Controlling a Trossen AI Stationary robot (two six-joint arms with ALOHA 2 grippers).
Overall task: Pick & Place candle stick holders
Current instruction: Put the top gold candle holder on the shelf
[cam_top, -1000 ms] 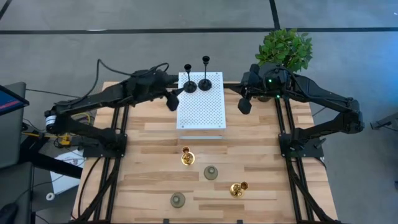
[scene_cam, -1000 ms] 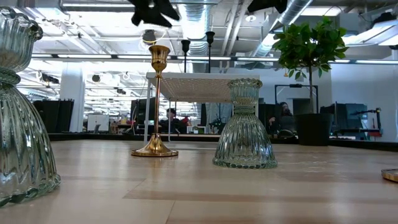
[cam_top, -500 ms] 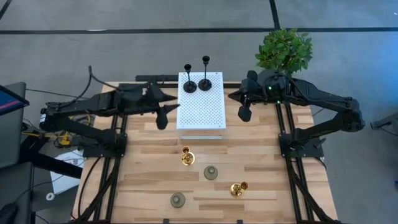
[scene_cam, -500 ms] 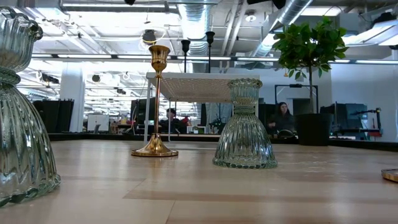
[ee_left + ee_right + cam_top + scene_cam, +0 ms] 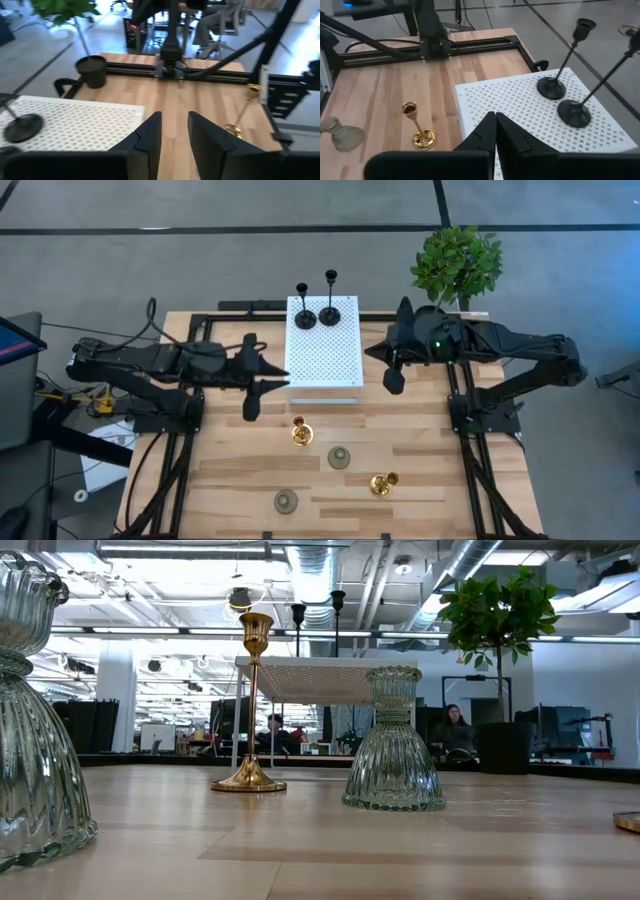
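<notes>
Our left gripper point(image 5: 268, 387) hovers beside the white platform point(image 5: 323, 343), fingers seemingly slightly apart, empty; right gripper point(image 5: 392, 377) hovers opposite, fingers pressed together.

Upright gold candlestick point(image 5: 250, 705) beside ribbed glass holder point(image 5: 393, 740) on wooden table point(image 5: 400, 850), before white platform point(image 5: 320, 678).
</notes>
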